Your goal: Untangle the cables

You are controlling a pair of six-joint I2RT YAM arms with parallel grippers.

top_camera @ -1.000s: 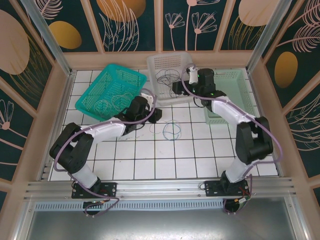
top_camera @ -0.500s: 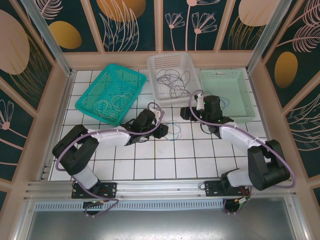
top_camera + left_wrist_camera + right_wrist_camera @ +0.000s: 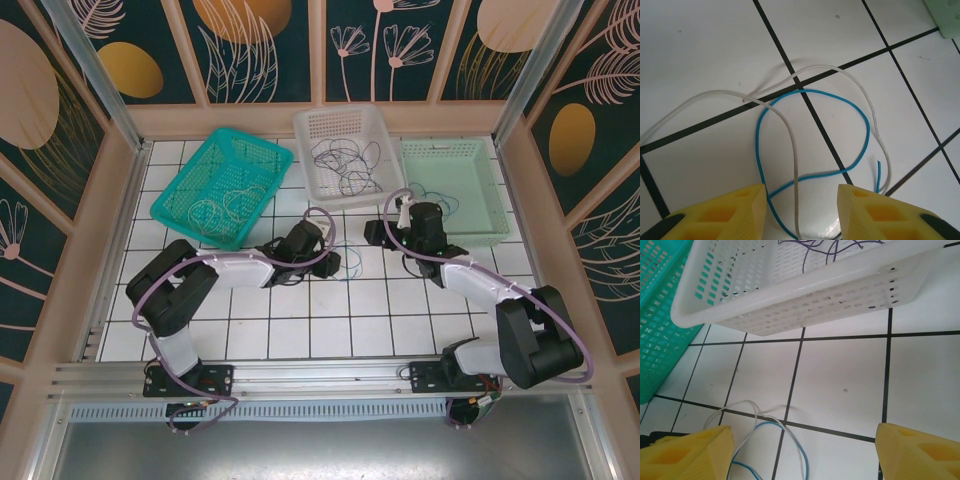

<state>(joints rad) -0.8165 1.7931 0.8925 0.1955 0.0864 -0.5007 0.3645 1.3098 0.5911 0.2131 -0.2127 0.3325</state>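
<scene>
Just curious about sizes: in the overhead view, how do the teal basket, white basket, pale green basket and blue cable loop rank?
1. Teal basket, largest.
2. White basket and pale green basket look about alike, so I won't rank them.
3. Blue cable loop, by far the smallest.

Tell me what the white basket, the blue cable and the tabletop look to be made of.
White basket: moulded plastic, semi-matte, going by its slotted walls and rounded rim. Blue cable: probably a wire in smooth plastic insulation; it holds loose curves, core unseen. Tabletop: glossy white tiles or a tile-printed sheet with dark lines; the soft reflections leave that open.
</scene>
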